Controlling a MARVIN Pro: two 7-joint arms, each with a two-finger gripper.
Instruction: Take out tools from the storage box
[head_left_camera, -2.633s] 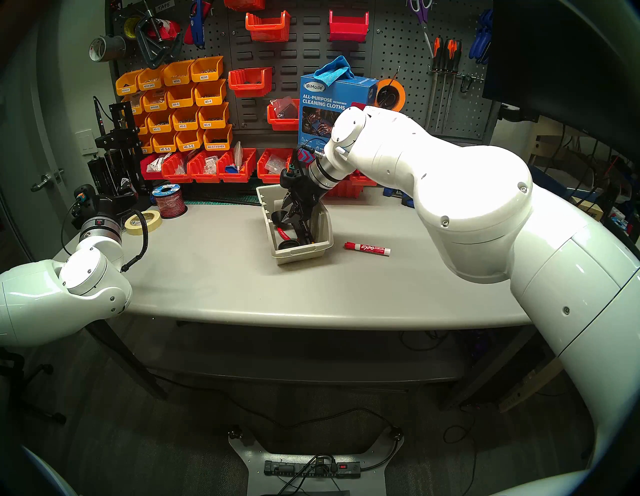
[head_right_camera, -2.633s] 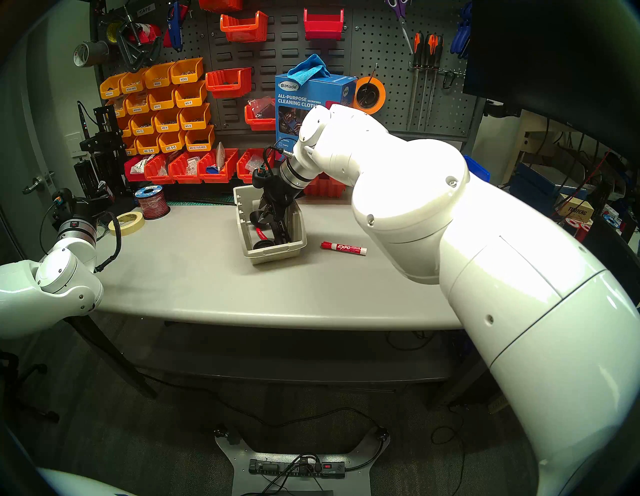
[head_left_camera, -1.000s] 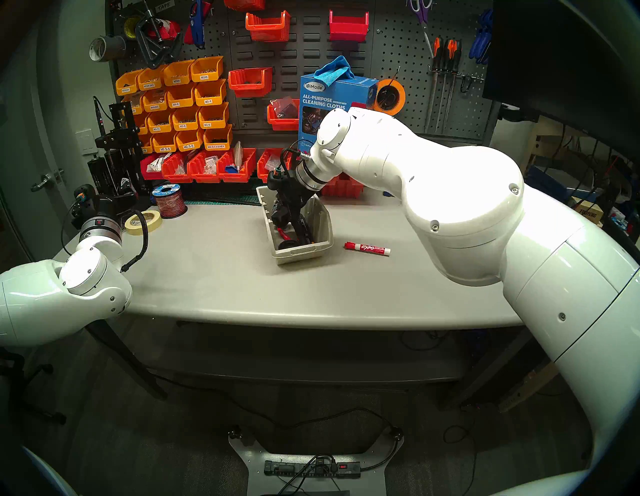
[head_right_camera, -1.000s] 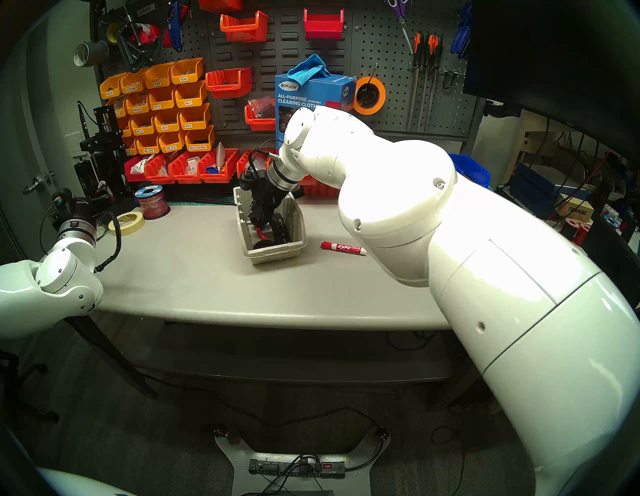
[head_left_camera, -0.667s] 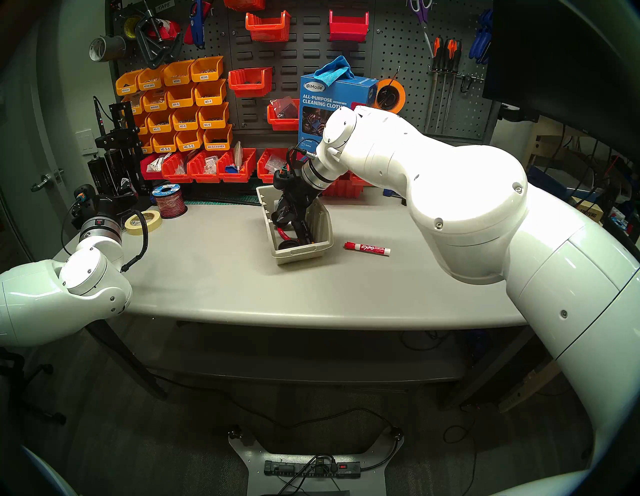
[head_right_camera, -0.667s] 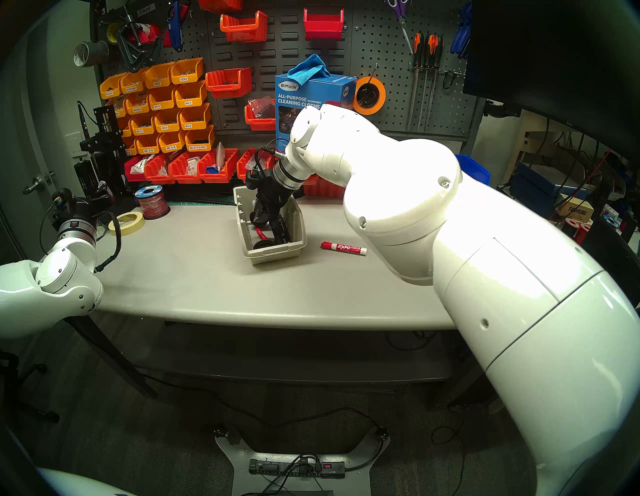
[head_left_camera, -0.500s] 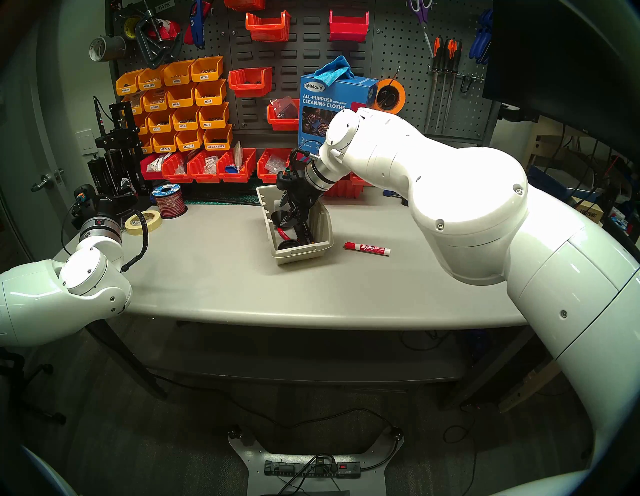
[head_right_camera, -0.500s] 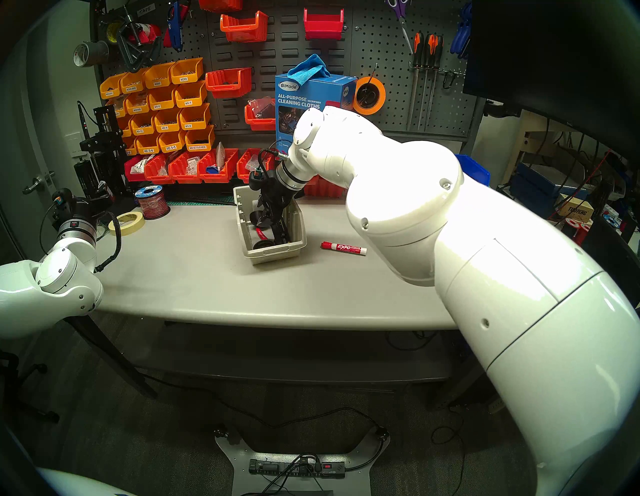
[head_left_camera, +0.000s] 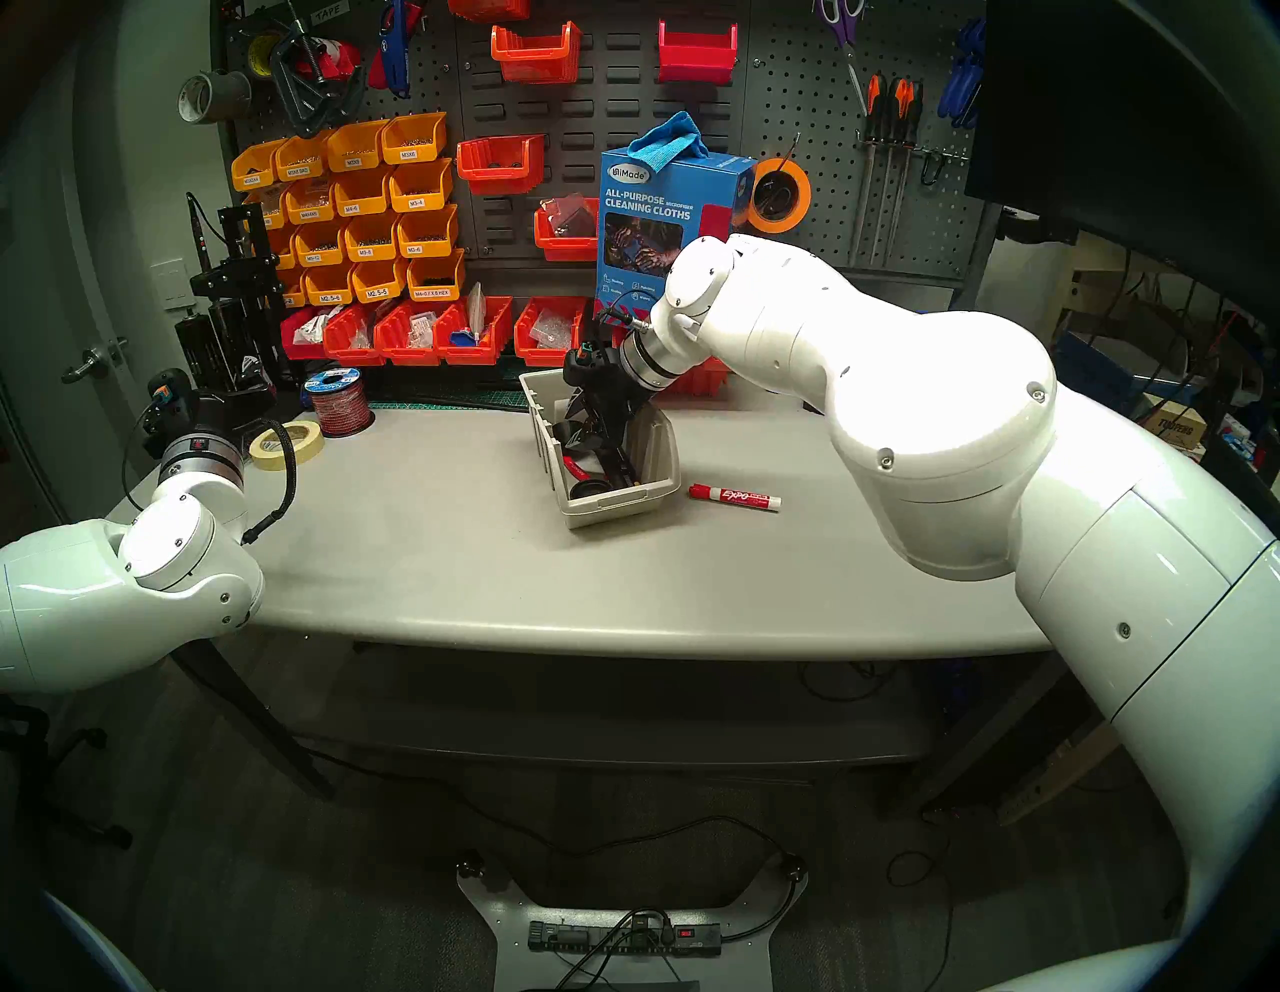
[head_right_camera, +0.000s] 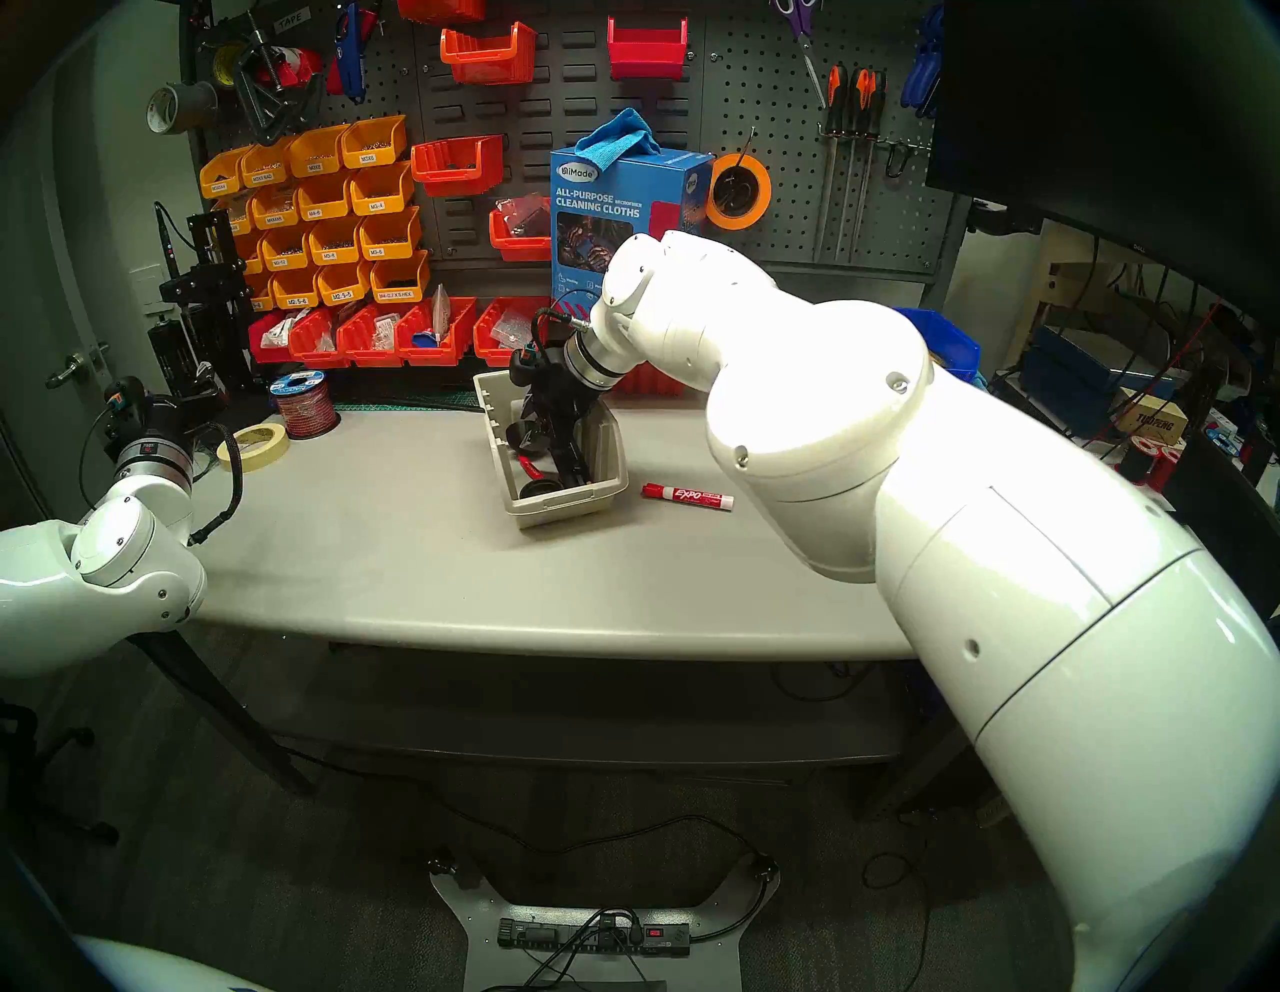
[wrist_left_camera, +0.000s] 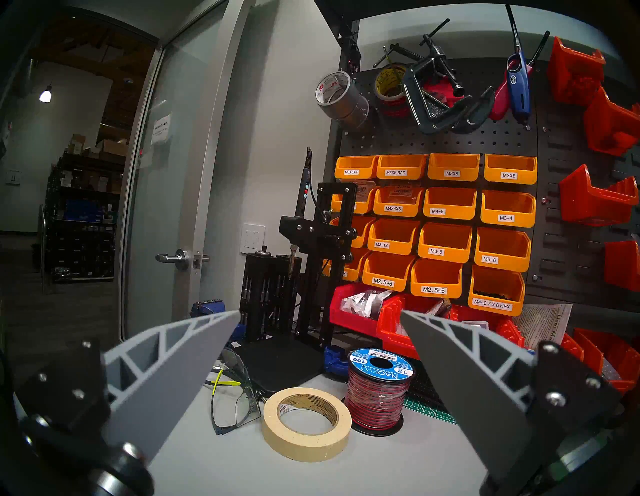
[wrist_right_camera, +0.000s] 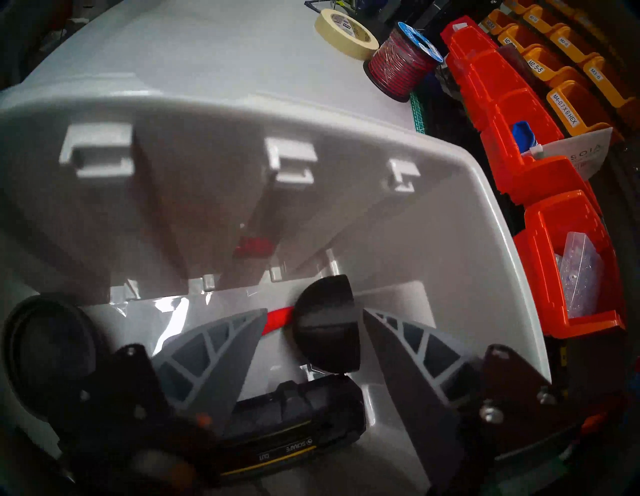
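One marker (head_left_camera: 735, 497) out on table (head_left_camera: 429, 554), rest in beige bin (head_left_camera: 609, 509). Our right gripper (wrist_right_camera: 313, 317) inside bin, jaws apart, empty; black cup (wrist_right_camera: 325, 327) between fingertips, scraper (wrist_right_camera: 287, 446) beneath. Next, we reckon: close on cup, lift clear.

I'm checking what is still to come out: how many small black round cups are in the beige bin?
2. One black cup stands on edge between the right gripper's fingers; the other sits at the bin's low front end. More may be hidden under the gripper.

Slim red-handled tool (wrist_right_camera: 277, 317) mostly hidden behind black cup (wrist_right_camera: 325, 332).
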